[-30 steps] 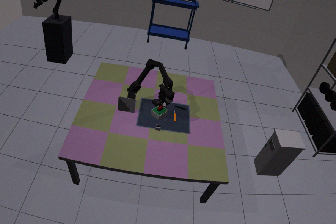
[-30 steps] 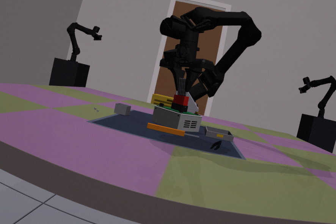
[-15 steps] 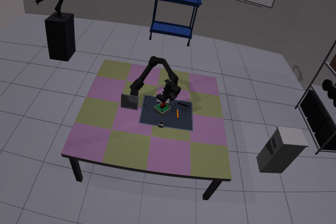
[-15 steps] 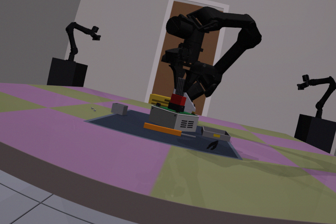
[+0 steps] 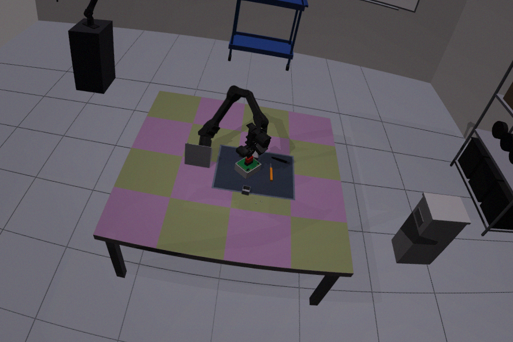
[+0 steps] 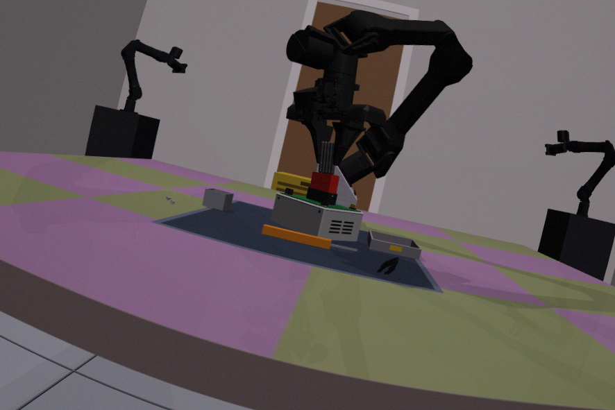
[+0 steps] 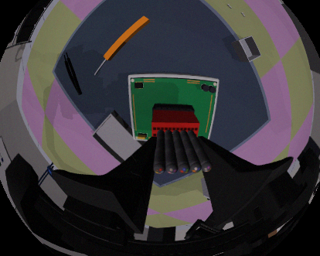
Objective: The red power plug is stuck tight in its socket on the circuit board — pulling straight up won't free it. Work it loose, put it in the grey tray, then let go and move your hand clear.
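We find the gripper (image 5: 248, 155) (image 6: 329, 167) (image 7: 176, 141) closed on the red power plug (image 5: 249, 159) (image 6: 324, 182) (image 7: 175, 117). The plug stands upright at the black socket (image 6: 321, 197) (image 7: 173, 107) on the circuit board (image 5: 242, 164) (image 6: 301, 198) (image 7: 168, 93), and appears seated. The grey tray (image 5: 256, 154) (image 6: 409, 250) (image 7: 117, 135) lies just beyond the board's far side, without the plug.

We judge the loosening step to be in hand. The next move calls for small side-to-side rocking under firm grip, lifting only once the plug yields; transfer, release and withdrawal remain outstanding.
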You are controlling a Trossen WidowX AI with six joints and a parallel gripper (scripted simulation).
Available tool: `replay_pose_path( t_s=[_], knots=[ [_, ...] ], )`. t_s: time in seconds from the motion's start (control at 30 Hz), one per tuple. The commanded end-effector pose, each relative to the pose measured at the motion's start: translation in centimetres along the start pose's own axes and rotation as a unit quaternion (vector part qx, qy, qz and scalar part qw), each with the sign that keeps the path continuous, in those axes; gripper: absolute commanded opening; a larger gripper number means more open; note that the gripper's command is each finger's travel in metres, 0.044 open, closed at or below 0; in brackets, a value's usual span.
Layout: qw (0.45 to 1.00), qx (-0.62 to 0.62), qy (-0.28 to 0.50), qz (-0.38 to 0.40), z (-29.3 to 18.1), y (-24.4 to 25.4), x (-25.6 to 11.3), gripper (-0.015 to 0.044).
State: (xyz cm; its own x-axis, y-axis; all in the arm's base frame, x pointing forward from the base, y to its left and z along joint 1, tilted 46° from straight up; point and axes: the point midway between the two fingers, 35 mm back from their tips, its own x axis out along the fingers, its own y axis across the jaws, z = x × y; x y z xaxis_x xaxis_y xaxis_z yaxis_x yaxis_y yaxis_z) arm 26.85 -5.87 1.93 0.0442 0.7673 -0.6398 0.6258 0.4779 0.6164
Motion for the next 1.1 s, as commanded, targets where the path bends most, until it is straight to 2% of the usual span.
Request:
replay_pose_path(
  t_s=[0.0, 0.47, 0.6, 0.73, 1.07],
  knots=[
    [0.999, 0.006, -0.014, 0.028, 0.1, -0.7, -1.2, 0.0000],
    [0.994, 0.007, -0.013, -0.108, 0.1, 1.8, -1.3, 0.0000],
    [0.995, 0.007, -0.013, -0.095, 0.1, 1.6, -2.2, 0.0000],
    [0.999, 0.007, -0.014, -0.041, 0.1, 0.7, -3.2, 0.0000],
    [0.999, 0.007, -0.014, -0.041, 0.1, 0.7, -3.2, 0.0000]
  ],
)
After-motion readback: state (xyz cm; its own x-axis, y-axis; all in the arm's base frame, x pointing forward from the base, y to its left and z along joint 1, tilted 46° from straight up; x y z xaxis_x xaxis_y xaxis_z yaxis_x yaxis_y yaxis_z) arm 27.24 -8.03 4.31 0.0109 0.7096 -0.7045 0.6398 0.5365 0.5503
